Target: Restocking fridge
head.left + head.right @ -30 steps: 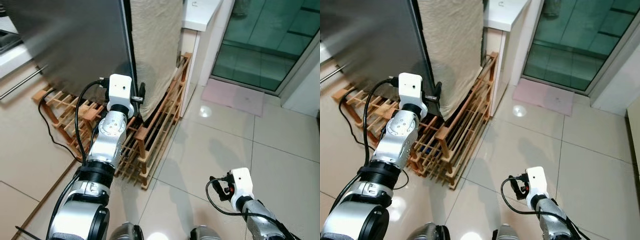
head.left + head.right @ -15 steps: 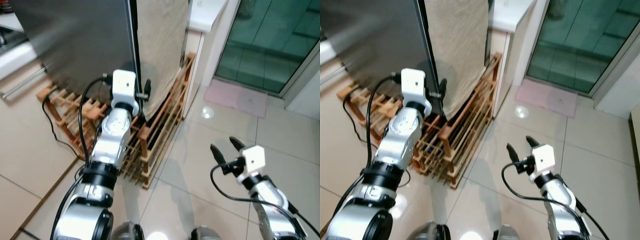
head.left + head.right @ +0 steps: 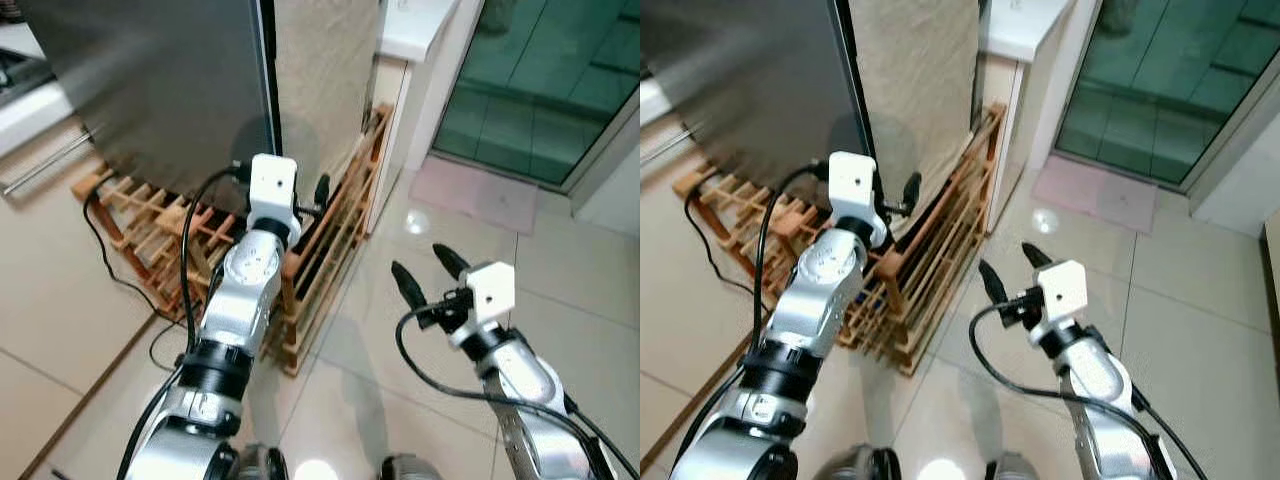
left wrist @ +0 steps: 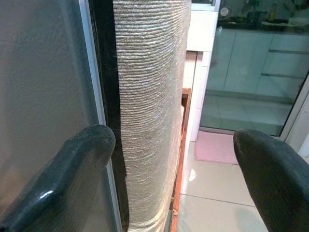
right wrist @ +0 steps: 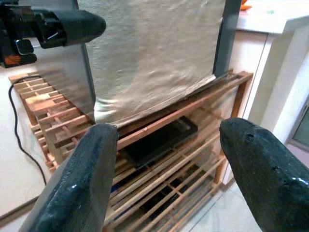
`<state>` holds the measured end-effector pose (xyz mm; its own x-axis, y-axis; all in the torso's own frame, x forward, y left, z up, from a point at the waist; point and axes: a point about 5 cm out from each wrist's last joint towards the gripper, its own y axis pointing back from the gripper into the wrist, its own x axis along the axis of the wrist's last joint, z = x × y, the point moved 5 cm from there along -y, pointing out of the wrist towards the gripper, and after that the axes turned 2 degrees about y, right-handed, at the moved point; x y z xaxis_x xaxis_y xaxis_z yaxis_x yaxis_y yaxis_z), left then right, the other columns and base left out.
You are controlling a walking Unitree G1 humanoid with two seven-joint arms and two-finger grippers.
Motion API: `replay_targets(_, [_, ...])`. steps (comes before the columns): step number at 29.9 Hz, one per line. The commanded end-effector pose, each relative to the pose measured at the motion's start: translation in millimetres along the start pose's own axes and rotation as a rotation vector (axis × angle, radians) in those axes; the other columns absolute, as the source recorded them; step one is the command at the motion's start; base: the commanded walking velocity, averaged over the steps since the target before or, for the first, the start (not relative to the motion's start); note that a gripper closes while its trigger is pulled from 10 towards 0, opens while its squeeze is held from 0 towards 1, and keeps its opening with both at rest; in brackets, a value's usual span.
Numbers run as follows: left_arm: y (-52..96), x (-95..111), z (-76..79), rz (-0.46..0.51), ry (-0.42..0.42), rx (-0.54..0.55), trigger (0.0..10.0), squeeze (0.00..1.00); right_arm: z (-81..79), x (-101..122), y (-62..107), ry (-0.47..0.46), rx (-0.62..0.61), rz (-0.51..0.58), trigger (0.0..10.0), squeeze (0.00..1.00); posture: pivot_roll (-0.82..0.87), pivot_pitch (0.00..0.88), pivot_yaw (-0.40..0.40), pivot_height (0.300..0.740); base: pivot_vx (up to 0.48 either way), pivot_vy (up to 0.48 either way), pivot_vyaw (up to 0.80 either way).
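The fridge (image 3: 150, 90) stands ahead on the left, its grey steel door shut. A beige ribbed cloth (image 3: 325, 80) hangs down its side. My left gripper (image 4: 174, 140) is open at the door's right edge, one finger before the steel door, the other out past the cloth. One of its fingers (image 3: 322, 190) shows beside the wrist camera. My right gripper (image 3: 420, 265) is open and empty, raised over the floor tiles and pointing toward the fridge's lower corner.
A slatted wooden rack (image 3: 320, 250) lies under and around the fridge's base, with a dark flat tray (image 5: 159, 140) inside. A black cable (image 3: 100, 250) trails on the floor at left. A white counter (image 3: 415, 25), glass door (image 3: 540, 70) and pink mat (image 3: 475, 190) are at right.
My right arm has risen from low by my side and swung forward with its fingers open. The left gripper has shifted right along the fridge's edge. The camera moved slightly.
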<state>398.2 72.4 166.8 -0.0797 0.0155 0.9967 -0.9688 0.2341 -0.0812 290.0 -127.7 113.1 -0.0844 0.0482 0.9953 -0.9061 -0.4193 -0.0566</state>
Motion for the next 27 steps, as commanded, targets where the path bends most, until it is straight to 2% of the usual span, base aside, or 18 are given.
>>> replay_targets(1, [-3.3,5.8,1.9,0.017,-0.013,-0.005,10.0,0.00,-1.4,3.2,0.7,0.008,0.002,-0.005,10.0,0.09,-0.14,0.061,0.020,0.711,0.000,0.000,0.00])
replay_targets(6, [-14.7,14.0,11.3,0.032,-0.016,-0.024,10.0,0.00,-0.7,-0.1,3.3,-0.001,0.003,-0.034,10.0,0.09,-0.15,0.061,0.019,0.711,0.000,0.000,0.00])
replay_targets(13, [-25.2,21.0,12.1,0.044,-0.034,-0.015,10.0,0.00,-0.5,-2.1,5.7,-0.008,-0.003,-0.055,10.0,0.09,-0.16,0.061,0.021,0.711,0.000,0.000,0.00])
replay_targets(21, [-35.9,30.4,5.0,0.063,-0.071,0.016,10.0,0.00,1.5,-9.3,7.9,-0.012,-0.011,-0.077,10.0,0.10,-0.16,0.062,0.027,0.711,0.000,0.000,0.00])
replay_targets(27, [-38.2,25.4,-4.6,0.047,-0.081,0.053,10.0,0.00,2.3,-19.0,9.8,-0.017,-0.015,-0.095,10.0,0.09,-0.16,0.064,0.026,0.711,0.000,0.000,0.00])
